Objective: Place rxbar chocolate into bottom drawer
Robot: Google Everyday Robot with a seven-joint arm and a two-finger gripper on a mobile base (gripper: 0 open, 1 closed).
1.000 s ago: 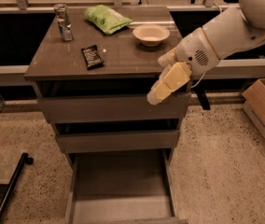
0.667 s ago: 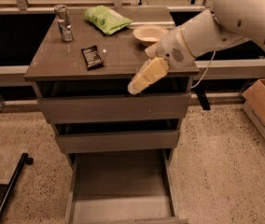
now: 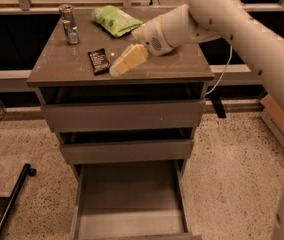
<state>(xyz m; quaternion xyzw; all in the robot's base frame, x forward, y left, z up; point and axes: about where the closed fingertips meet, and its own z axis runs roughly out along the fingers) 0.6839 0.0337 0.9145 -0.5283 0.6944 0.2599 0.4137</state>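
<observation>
The rxbar chocolate, a small flat bar in a black wrapper, lies on the cabinet top left of centre. My gripper hangs low over the cabinet top just right of the bar, its tip pointing down-left toward it, and holds nothing that I can see. The bottom drawer is pulled open below, with a bare flat grey floor. The two drawers above it are pushed in.
A green bag lies at the back of the cabinet top and a metal can stands at the back left. My arm crosses the top's right half. A cardboard box sits on the floor at right and a black bar at left.
My gripper has swung left, from in front of the top drawer's right side to over the cabinet top beside the bar. The camera has not moved.
</observation>
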